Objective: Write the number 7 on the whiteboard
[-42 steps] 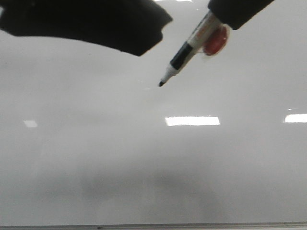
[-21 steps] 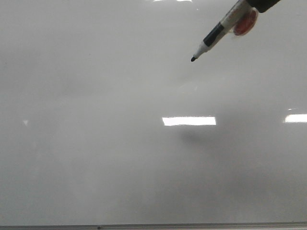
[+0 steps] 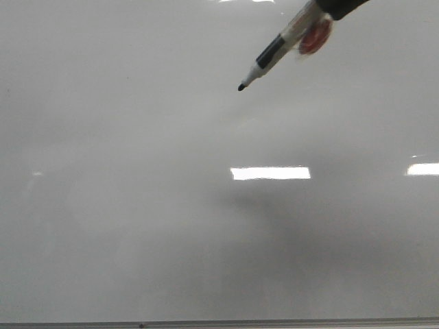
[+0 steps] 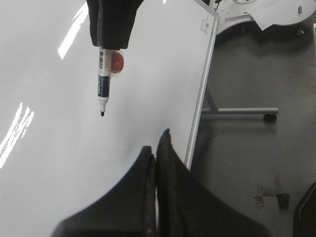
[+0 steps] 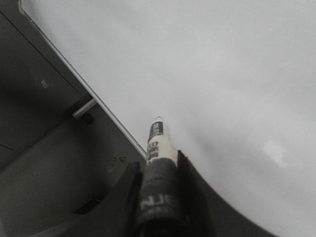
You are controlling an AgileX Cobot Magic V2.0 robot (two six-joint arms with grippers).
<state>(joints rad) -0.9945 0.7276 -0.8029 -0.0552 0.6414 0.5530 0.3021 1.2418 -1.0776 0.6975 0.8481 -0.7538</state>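
Fingers of the right gripper (image 5: 157,185) clamp a black-tipped white marker (image 3: 274,53), nib beyond them off the glossy pale whiteboard (image 3: 137,226); no 7 drawn. Left fingers (image 4: 157,153) pressed together, empty. Risk: shallow contact skips the stroke.

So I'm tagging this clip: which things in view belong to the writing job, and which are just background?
Job: glossy pale whiteboard, still blank; black-tipped white marker; right gripper holding it.
Background: shut, empty left gripper; grey wheeled board stand; grey floor.
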